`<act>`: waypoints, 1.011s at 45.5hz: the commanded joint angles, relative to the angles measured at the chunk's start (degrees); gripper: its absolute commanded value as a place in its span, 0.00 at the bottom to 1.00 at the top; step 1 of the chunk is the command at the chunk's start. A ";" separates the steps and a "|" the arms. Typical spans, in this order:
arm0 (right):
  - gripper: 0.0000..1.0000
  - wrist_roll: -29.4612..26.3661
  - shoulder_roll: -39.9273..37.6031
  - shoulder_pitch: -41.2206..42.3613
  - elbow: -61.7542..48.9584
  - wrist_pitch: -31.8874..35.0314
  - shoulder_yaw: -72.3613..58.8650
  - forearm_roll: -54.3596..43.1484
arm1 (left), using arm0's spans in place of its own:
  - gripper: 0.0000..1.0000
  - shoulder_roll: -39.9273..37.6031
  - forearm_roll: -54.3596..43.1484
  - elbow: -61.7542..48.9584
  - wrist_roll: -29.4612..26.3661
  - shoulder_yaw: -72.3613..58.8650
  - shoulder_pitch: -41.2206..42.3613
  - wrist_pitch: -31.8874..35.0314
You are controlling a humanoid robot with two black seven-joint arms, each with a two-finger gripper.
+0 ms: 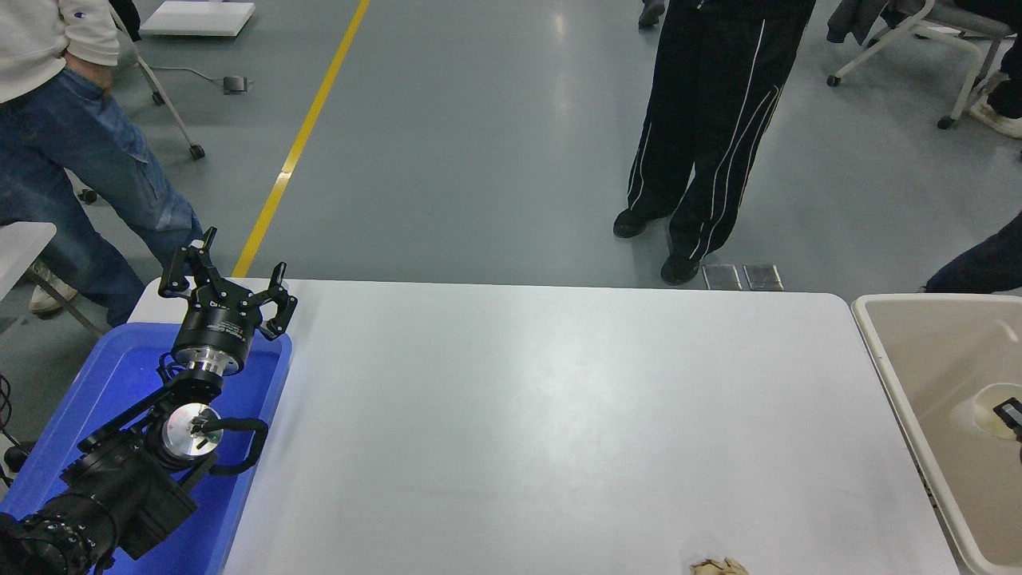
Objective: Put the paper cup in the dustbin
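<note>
The paper cup [980, 406] is white with a cream mouth and sits at the picture's right edge, inside the outline of the beige dustbin [886, 375]. My right gripper [1011, 415] shows only as a black tip at the cup's mouth. It appears shut on the cup's rim, and the rest of the arm is out of view. I cannot tell whether the cup hangs above the bin's floor or rests on it. My left gripper [226, 281] is open and empty, parked above the blue tub at the lower left.
A bright blue tub [120, 375] stands at the table's left under the left arm. A small crumpled brownish scrap [718, 567] lies at the table's near edge. People stand beyond the far side, one in black striped trousers [703, 136], one in jeans [72, 176].
</note>
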 commanded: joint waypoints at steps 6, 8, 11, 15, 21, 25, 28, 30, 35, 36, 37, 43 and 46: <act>0.99 -0.05 -0.85 1.91 0.90 -1.49 10.23 0.02 | 1.00 0.00 0.01 0.00 0.00 -0.01 0.00 0.00; 0.99 -0.05 -0.94 2.70 0.98 -1.49 12.69 0.02 | 1.00 0.00 0.01 0.00 0.00 -0.01 0.00 0.00; 0.99 0.04 -0.94 4.11 1.60 -1.49 16.29 0.02 | 1.00 0.00 0.01 0.00 0.00 -0.01 0.00 0.00; 0.99 0.04 -1.03 6.04 1.86 -1.66 20.60 0.02 | 1.00 0.00 0.01 0.00 0.00 0.08 0.00 0.00; 0.99 0.39 -1.03 10.78 1.60 -1.93 22.81 0.02 | 1.00 0.00 -0.08 0.00 0.00 -0.01 0.00 0.00; 0.99 0.39 -0.68 14.30 1.69 -1.93 22.98 0.02 | 1.00 0.00 0.01 0.00 0.00 -0.01 0.00 0.00; 0.99 0.39 -1.12 17.29 2.91 -1.66 23.51 0.02 | 1.00 0.00 0.01 0.00 0.00 -0.01 0.00 0.00; 0.99 0.39 -1.38 18.26 3.53 -1.49 23.86 0.02 | 1.00 0.00 0.01 0.00 0.00 -0.01 0.00 0.00; 0.99 0.39 -2.70 20.63 6.34 -1.49 26.67 0.02 | 1.00 0.00 0.01 0.00 0.00 0.00 0.00 0.00; 0.99 0.39 -2.87 21.16 7.13 -1.49 27.98 0.02 | 1.00 0.00 0.01 0.00 0.00 -0.01 0.00 0.00; 0.99 0.39 -2.96 21.51 8.09 -1.49 29.47 0.02 | 1.00 0.00 0.01 0.00 0.00 -0.01 0.00 0.00; 0.99 0.39 -3.49 21.95 14.51 -1.49 42.56 0.02 | 1.00 0.00 0.01 0.00 0.00 -0.01 0.00 0.00; 0.99 0.39 -4.02 21.87 18.37 -1.57 49.33 0.02 | 1.00 0.00 0.01 0.00 0.00 -0.01 0.00 0.00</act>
